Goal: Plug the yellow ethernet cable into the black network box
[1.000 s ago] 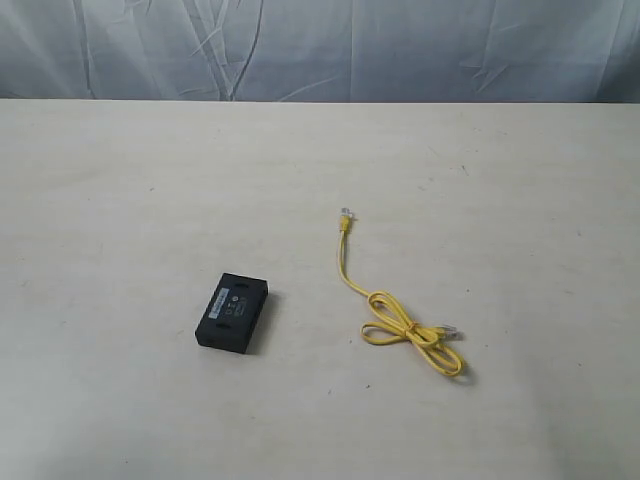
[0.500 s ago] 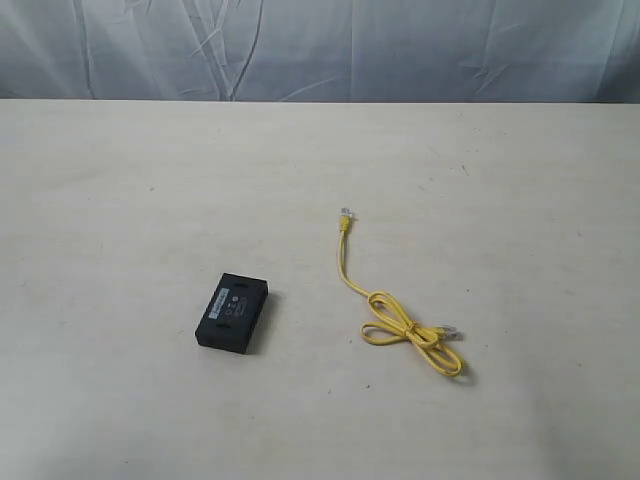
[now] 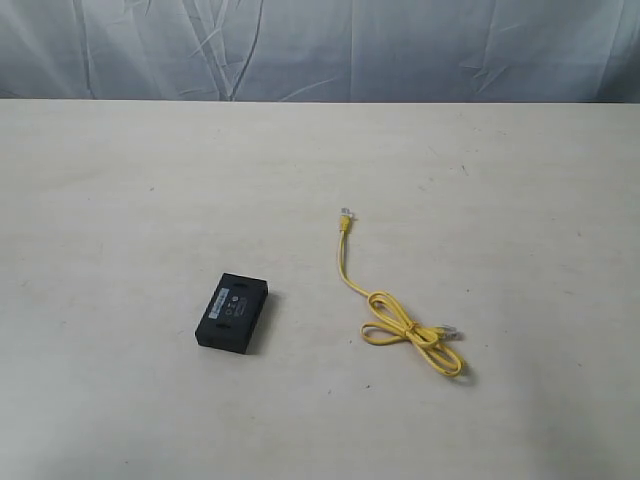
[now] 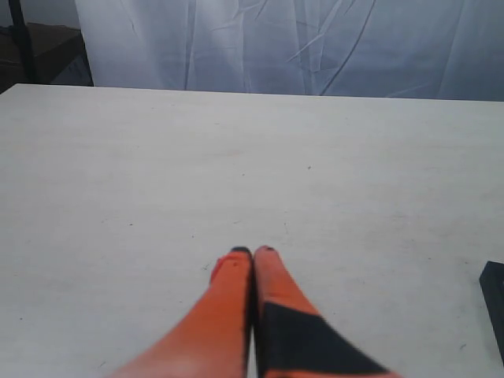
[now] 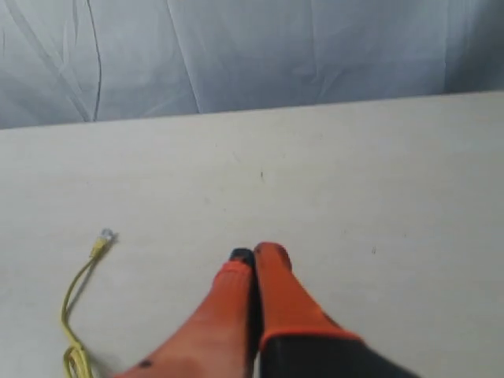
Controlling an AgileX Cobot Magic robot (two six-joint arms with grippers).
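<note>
— Where's the black network box point(image 3: 232, 312)?

— Lower left of centre in the exterior view, lying flat on the pale table point(image 3: 120, 200), white label strip facing up. Nothing is touching it. In the left wrist view only a dark corner of it point(image 4: 494, 291) shows at the frame edge.

— And the yellow ethernet cable point(image 3: 400, 325)?

— Right of centre in the same view, well apart from the box. One clear plug point(image 3: 346, 213) lies at the far end of a nearly straight run. Nearer the camera the cable ties into a loose looped knot, with the second plug point(image 3: 450, 330) just beside the loop. The right wrist view catches the far plug and part of the run point(image 5: 75, 299).

— The left gripper point(image 4: 253, 252)?

— Its orange fingers are pressed together with nothing between them, over bare table.

— The right gripper point(image 5: 256, 253)?

— Its fingers are closed tip to tip as well, holding nothing and apart from the cable.

— Behind the table?

— A wrinkled grey-blue cloth point(image 3: 320, 45) across the top of the frame.
</note>
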